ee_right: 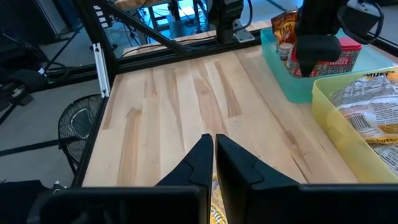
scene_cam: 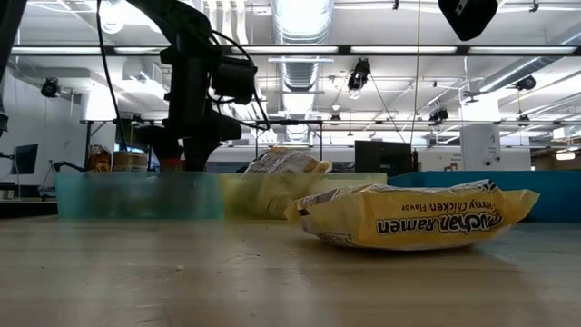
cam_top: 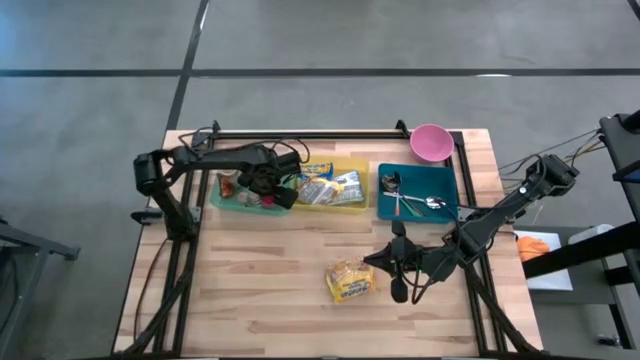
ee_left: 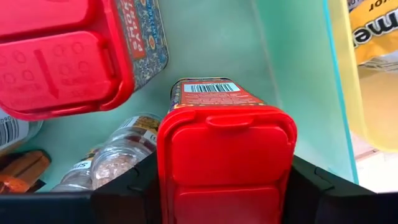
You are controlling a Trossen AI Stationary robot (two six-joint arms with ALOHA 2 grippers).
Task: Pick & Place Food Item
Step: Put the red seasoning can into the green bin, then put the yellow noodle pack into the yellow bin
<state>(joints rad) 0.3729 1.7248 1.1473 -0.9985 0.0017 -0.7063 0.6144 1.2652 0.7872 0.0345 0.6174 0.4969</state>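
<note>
From table height, the nearest thing is a ramen pack (scene_cam: 413,218), lying flat on the tabletop (cam_top: 270,280) in front of the bins. The right end effector (cam_top: 397,268) hangs just beside it on the robot's right, its two fingers pressed together on nothing; that arm waits.

Behind the pack stand three bins in a row: a green bin (cam_top: 222,203), a yellow bin (cam_top: 345,205) with more noodle packs, and a blue tray (cam_top: 448,190) of cutlery. A pink bowl (cam_top: 431,142) sits at the far edge behind the tray.

The left end effector (cam_top: 268,188) is down inside the green bin, pointing straight at its floor. Its wrist camera shows a red-lidded tin (ee_left: 227,146) filling the gap between the fingers (ee_left: 124,193), which stand about half open with a pad on each side of the lid. They look closed onto the tin, though real pressure cannot be confirmed. A second red-lidded tin (ee_left: 68,56) and a small jar (ee_left: 118,155) lie just beside it in the same bin.

The step in hand looks like the release, at the place end of the task. Next the fingers open and the gripper draws away, clear of the neighbouring tin, the jar and the bin wall, leaving the tin in the green bin. The tin's smooth sides could slip if the squeeze is weak.
</note>
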